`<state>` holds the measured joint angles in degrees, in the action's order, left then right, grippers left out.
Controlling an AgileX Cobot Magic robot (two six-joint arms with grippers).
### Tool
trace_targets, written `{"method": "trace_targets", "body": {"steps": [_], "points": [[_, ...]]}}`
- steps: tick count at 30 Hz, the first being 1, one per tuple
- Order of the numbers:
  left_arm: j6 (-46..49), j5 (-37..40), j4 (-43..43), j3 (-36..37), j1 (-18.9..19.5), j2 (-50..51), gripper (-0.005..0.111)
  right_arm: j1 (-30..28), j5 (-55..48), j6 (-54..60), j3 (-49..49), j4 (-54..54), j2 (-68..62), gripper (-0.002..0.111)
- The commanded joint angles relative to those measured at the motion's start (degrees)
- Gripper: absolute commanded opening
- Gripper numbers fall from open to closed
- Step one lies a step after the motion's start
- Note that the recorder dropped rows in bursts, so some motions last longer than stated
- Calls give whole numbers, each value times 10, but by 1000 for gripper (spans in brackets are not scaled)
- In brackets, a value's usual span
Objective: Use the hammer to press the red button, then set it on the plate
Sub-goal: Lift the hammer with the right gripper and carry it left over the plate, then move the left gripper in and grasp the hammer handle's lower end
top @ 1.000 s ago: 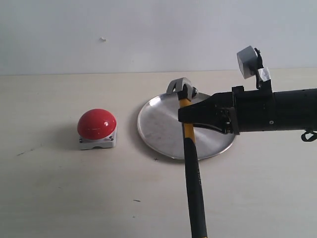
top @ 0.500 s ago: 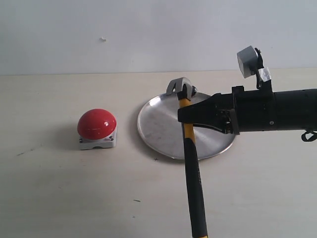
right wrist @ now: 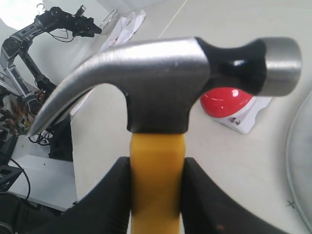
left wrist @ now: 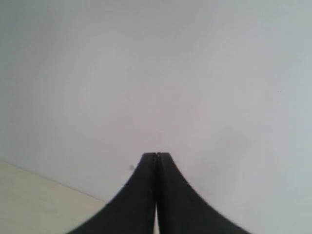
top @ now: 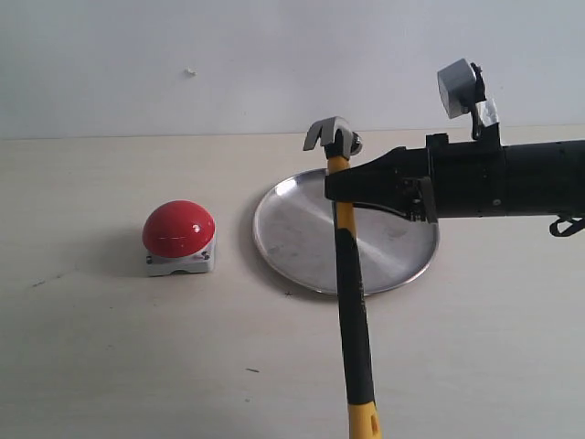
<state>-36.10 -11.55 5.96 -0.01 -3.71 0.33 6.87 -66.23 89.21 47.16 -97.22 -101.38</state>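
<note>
My right gripper [top: 338, 187] clamps the hammer [top: 353, 311] by its yellow neck, over the plate [top: 292, 242].
My wrist view alone shows the steel claw head close, red button [right wrist: 225, 102] beyond; my left gripper [left wrist: 156, 157] is pressed closed.

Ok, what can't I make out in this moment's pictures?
Exterior view: the hammer runs off the bottom edge; the right gripper covers part of the plate.
Right wrist view: the hammer head hides part of the button; the plate is cut by the edge.
Left wrist view: only the shut left gripper, wall and a corner of the table show.
</note>
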Motion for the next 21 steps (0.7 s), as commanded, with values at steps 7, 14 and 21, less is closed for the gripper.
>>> {"method": "trace_targets", "body": {"steps": [7, 14, 21], "points": [[-421, -151, 484, 0, -13, 83, 0, 105, 69, -59, 86, -27, 11, 0], [-405, -197, 491, 0, -13, 157, 0, 157, 128, -85, 134, -27, 11, 0], [-376, -203, 489, -21, -13, 271, 0, 157, 165, -125, 143, -27, 11, 0]]}}
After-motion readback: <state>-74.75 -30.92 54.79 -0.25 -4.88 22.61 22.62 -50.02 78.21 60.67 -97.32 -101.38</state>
